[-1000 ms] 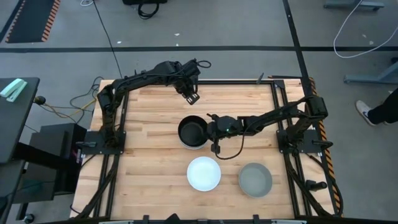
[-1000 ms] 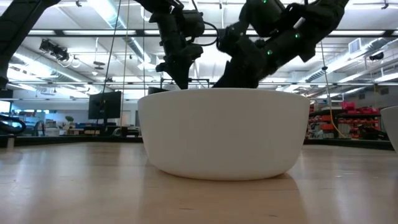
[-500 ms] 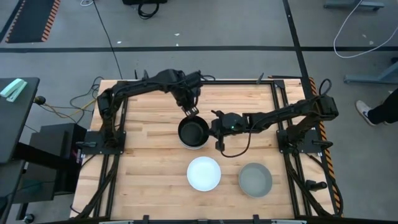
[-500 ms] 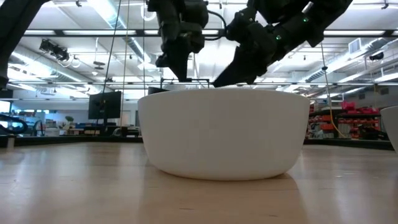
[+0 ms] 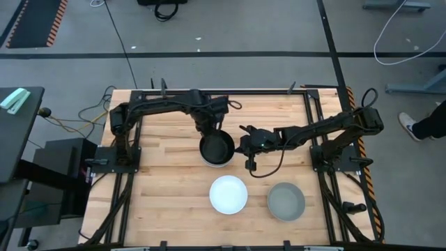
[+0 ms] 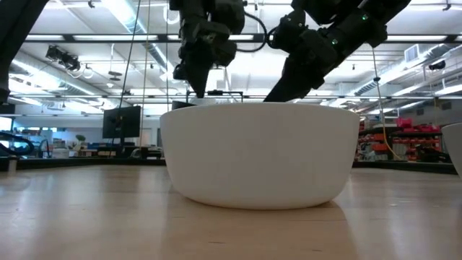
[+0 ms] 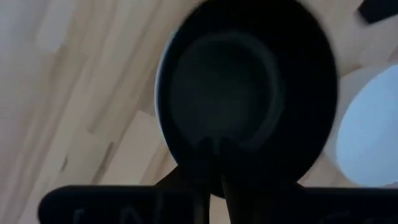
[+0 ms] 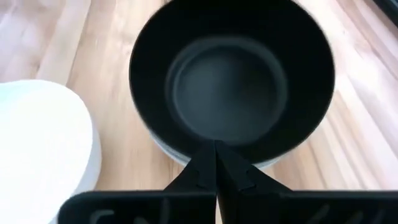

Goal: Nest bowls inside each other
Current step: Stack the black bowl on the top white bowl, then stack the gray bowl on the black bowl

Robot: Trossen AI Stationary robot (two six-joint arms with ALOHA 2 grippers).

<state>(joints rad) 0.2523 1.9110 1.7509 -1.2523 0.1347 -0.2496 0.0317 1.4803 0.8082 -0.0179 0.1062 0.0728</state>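
My left gripper (image 5: 210, 132) is down at the far rim of the black bowl (image 5: 217, 148), fingers nearly together. From the left wrist view they seem to sit right at the rim, but I can't tell if they've pinched it or are only touching. My guess is a rim pinch, since that's the only graspable edge on a shallow round bowl.

My right gripper (image 5: 244, 146) sits just beside the same bowl on its other side, fingers fully closed and holding nothing. It's pointed at the rim, so probably bracing the stack or just parked.

The black bowl isn't on the table (image 5: 167, 181) itself. A pale rim shows under it in the right wrist view, so it's already nested in another bowl. I can't count how many are below.

Remaining loose:
- white bowl (image 5: 228, 194), nearer the front edge, close to the stack
- grey bowl (image 5: 286, 201), just beside the white one

Both are upright and empty, so either can take the stack. Looks partly done, with two nests left.
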